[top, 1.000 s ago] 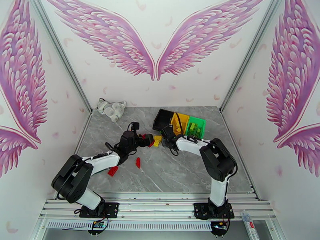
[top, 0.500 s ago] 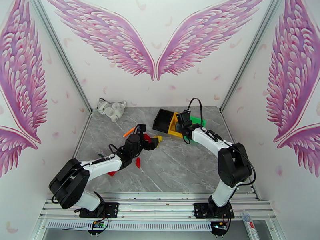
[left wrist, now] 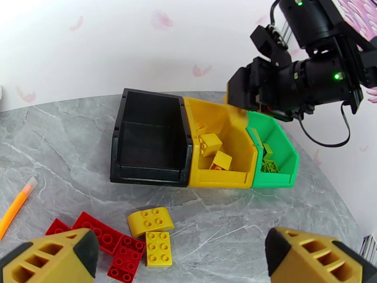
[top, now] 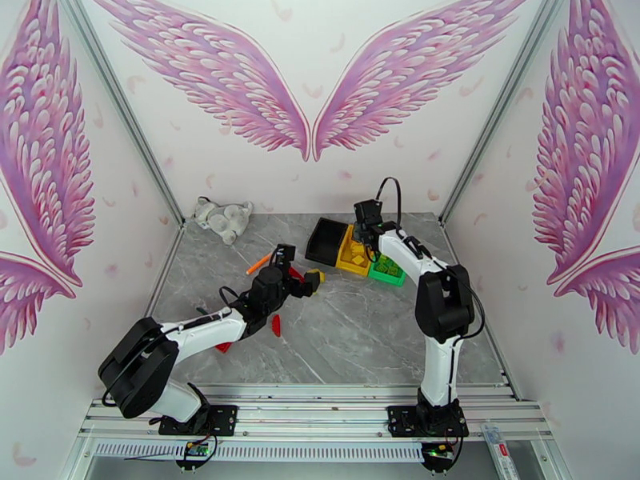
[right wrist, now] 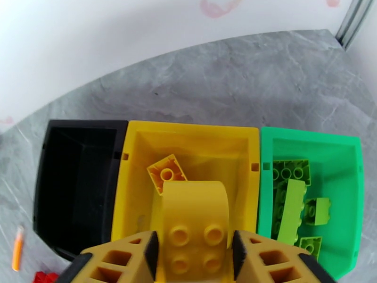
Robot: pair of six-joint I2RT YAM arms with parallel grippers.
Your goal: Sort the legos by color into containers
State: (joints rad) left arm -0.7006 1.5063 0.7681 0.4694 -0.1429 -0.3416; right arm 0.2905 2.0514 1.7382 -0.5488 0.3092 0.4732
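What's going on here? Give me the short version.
Two arms are sorting bricks by colour. The right end effector has a curved yellow brick between its fingers above the yellow bin, which already holds yellow pieces; whether it is clamped or released is unclear. The left end effector hangs open over the red bricks and yellow bricks on the table. The green bin holds green bricks.

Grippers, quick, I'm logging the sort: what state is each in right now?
Left gripper: open, holding nothing.
Right gripper: yellow curved brick between its jaws over the yellow bin; grip or release cannot be told.
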